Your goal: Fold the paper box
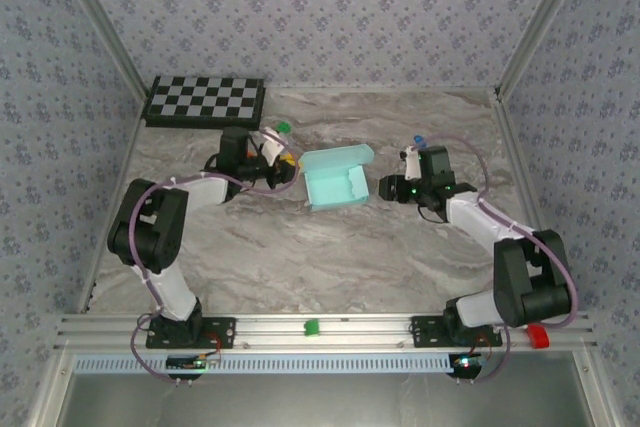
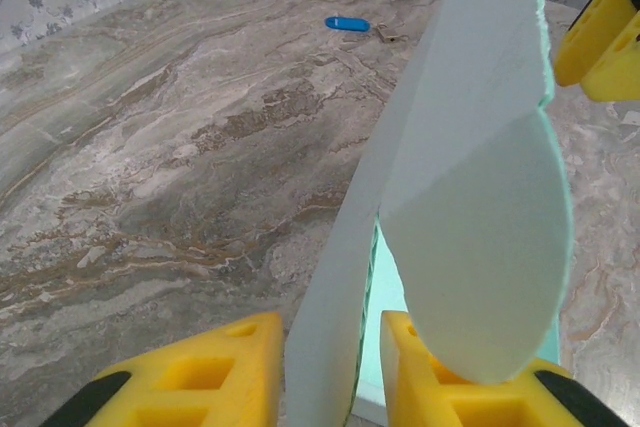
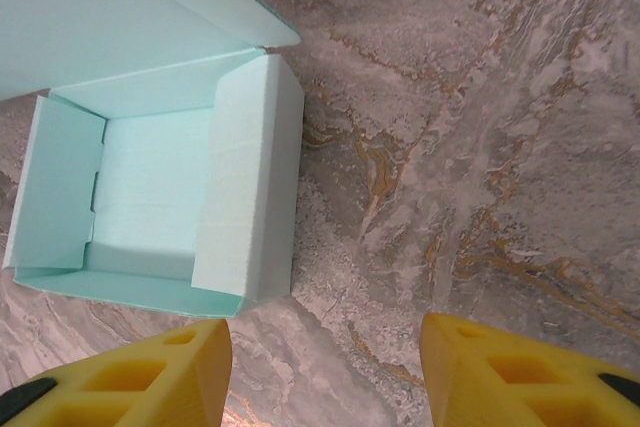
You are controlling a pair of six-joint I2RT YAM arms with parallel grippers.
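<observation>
A table with a grey, brown-veined marble top stands under soft, even light. Walls papered pale grey-lilac with small floral sprigs rise behind it and along both its sides. An aluminium rail lines its near edge.

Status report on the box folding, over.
Left gripper jaws straddle a wall of the paper box, grip unconfirmed. Right gripper open, empty, beside it. Lid up. Small blue piece lies apart.
</observation>
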